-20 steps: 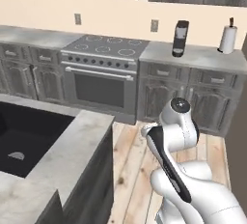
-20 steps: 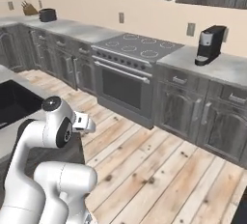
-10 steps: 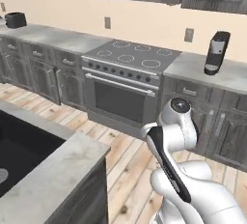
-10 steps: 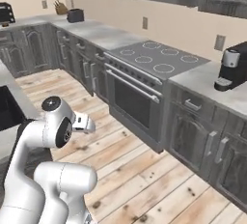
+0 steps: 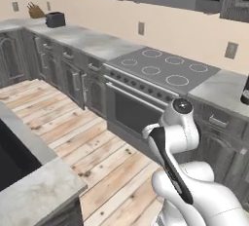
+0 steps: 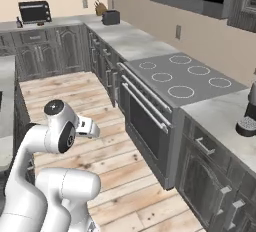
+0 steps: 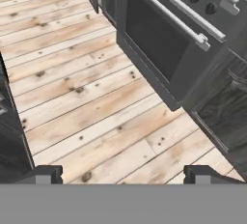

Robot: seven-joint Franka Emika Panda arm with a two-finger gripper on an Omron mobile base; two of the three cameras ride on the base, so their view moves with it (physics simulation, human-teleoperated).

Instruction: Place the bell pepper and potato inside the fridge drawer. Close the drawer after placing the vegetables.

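- Hand view looks down on pale wooden floor planks [image 7: 91, 107], with the gripper [image 7: 123, 174] over them; its two dark fingertips [image 7: 44, 174] stand wide apart at 6 o'clock, with nothing between them.
- At 1 o'clock in that view stands the oven [image 7: 159, 39], its dark door glass under a long bar handle and a row of knobs.
- Grey cabinet doors [image 7: 226, 117] sit just beside the oven at 3 o'clock.
- Left base view has the white arm [image 5: 177, 137] at 5 o'clock, folded in front of the stove top [image 5: 163, 66] with its ringed burners.
- A grey stone counter [image 5: 85, 37] runs toward 10 o'clock, carrying a dark toaster [image 5: 55, 19] and a knife block [image 5: 35, 10].
- Right base view shows a coffee machine [image 6: 247, 111] on the counter at 3 o'clock and a toaster oven [image 6: 34, 12] at 11 o'clock.
- Bell pepper, potato and fridge drawer: their place cannot be told from these pictures.
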